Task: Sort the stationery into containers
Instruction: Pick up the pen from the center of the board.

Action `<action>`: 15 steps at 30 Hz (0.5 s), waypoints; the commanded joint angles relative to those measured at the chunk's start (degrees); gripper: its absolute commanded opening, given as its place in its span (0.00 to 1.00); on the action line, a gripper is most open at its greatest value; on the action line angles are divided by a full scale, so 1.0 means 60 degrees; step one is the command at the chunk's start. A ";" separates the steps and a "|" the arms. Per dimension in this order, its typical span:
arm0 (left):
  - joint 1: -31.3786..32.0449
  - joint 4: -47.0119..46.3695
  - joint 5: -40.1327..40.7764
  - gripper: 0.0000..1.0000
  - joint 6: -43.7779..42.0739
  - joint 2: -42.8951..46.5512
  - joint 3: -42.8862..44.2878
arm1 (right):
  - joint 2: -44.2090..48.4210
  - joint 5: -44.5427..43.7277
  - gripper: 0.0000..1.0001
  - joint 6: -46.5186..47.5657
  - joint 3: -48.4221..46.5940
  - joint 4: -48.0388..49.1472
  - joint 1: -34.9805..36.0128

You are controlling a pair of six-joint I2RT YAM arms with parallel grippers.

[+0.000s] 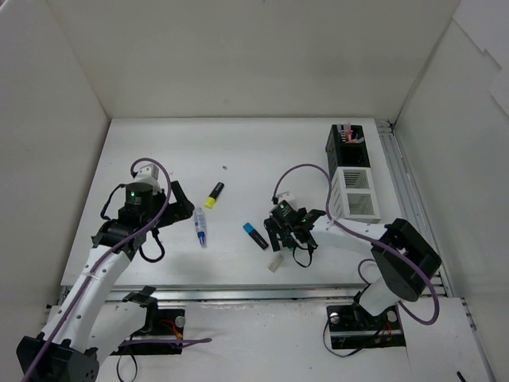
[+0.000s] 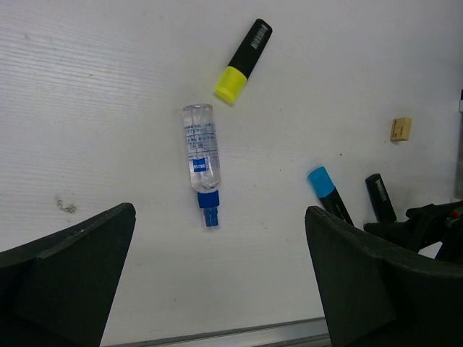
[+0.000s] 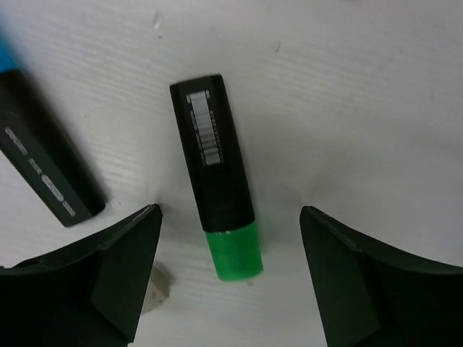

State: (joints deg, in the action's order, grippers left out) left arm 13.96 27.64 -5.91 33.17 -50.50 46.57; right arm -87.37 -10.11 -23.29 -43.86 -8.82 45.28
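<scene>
My right gripper (image 3: 230, 267) is open and low over the table, its fingers either side of a green-capped black highlighter (image 3: 217, 191) that lies flat between them. A blue-capped highlighter (image 3: 40, 163) lies to its left, also seen from above (image 1: 255, 235). A beige eraser (image 3: 155, 289) sits by the left finger. My left gripper (image 2: 217, 282) is open and empty above a clear tube with a blue cap (image 2: 200, 163). A yellow-capped highlighter (image 2: 242, 61) lies beyond it. The black box (image 1: 347, 146) holds red pens; the white box (image 1: 354, 192) adjoins it.
Another beige eraser (image 2: 401, 129) lies right of the tube in the left wrist view. A metal rail (image 1: 238, 294) runs along the table's near edge. White walls enclose the table on three sides. The right arm's cable (image 1: 306, 171) loops above the table.
</scene>
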 commanded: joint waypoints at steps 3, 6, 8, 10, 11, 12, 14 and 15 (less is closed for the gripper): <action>0.0149 -0.0300 0.0296 0.99 -0.0225 0.0096 0.0427 | -0.0671 -0.0381 0.49 0.0264 -0.0425 0.0634 0.0086; 0.0150 -0.0197 0.0647 0.99 -0.0298 0.0067 0.0559 | -0.0818 -0.0191 0.22 0.0263 -0.0381 0.0693 0.0130; 0.0150 -0.0255 0.0590 0.99 -0.0386 -0.0006 0.0676 | -0.0687 -0.0146 0.12 0.0380 -0.0366 0.0694 0.0130; 0.0150 -0.0314 0.0531 0.99 -0.0416 -0.0064 0.0691 | -0.0207 -0.0102 0.04 0.0599 -0.0396 0.0635 0.0144; 0.0150 -0.0387 0.0531 0.99 -0.0430 -0.0065 0.0677 | 0.0000 -0.0189 0.00 0.0934 -0.0512 0.0461 0.0144; 0.0150 -0.0417 0.0546 0.99 -0.0445 -0.0079 0.0662 | 0.0219 -0.0263 0.00 0.1155 -0.0629 0.0314 0.0115; 0.0150 -0.0548 0.0561 1.00 -0.0445 -0.0050 0.0633 | 0.0922 -0.0134 0.00 0.1810 -0.1112 0.0020 -0.0059; 0.0150 -0.0578 0.0590 0.99 -0.0445 -0.0021 0.0604 | 0.1113 -0.0030 0.00 0.2062 -0.1375 -0.0473 -0.0133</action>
State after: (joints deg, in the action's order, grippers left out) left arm 14.59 27.51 -3.33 31.57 -50.65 47.24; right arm -87.57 -9.87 -16.71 -46.50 -7.92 45.45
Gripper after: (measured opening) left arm 0.996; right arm 0.286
